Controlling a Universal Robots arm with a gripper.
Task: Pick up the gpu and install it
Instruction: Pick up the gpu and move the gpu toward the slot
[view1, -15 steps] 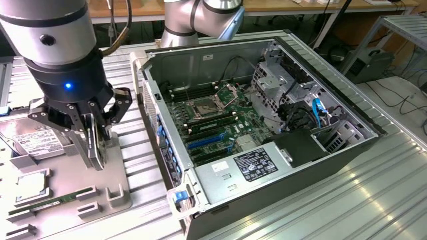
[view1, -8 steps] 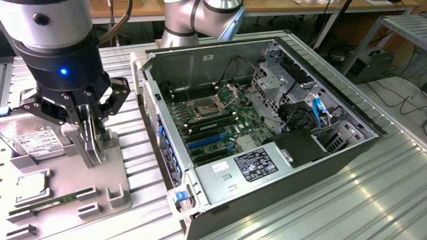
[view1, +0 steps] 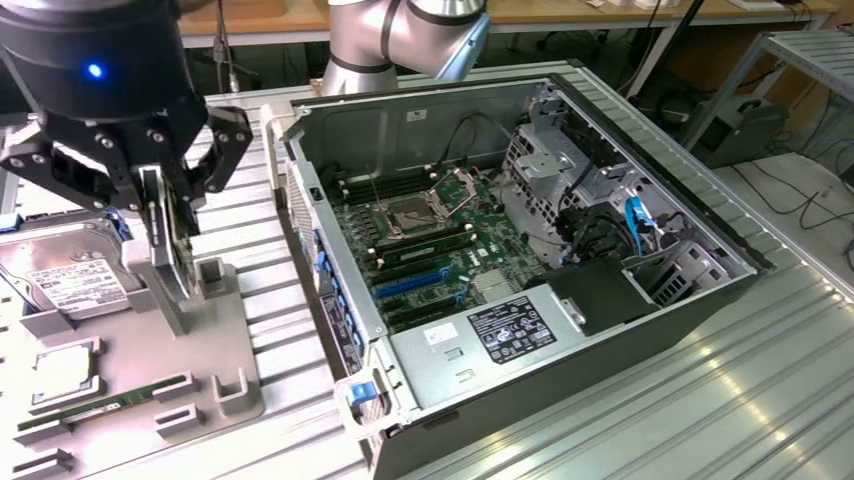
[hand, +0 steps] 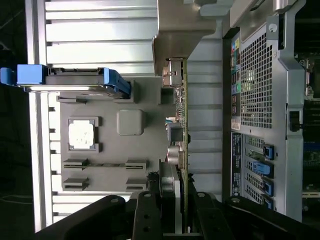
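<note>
Jaws point straight down, clamped on the upright gpu (view1: 163, 235).

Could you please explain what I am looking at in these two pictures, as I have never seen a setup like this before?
The machine is a robot arm ending in a black gripper, a two-fingered clamp. The exterior view comes from a camera standing off the arm, looking down at a metal table. The wrist view comes from a camera on the arm's wrist, looking along the fingers. On the table sits an open computer case with its circuit board exposed. At the exterior view's left is a grey parts holder with a hard drive, a processor chip and a memory stick. The gripper is shut on the gpu, a thin card standing on edge at that holder, apart from the case.
</note>
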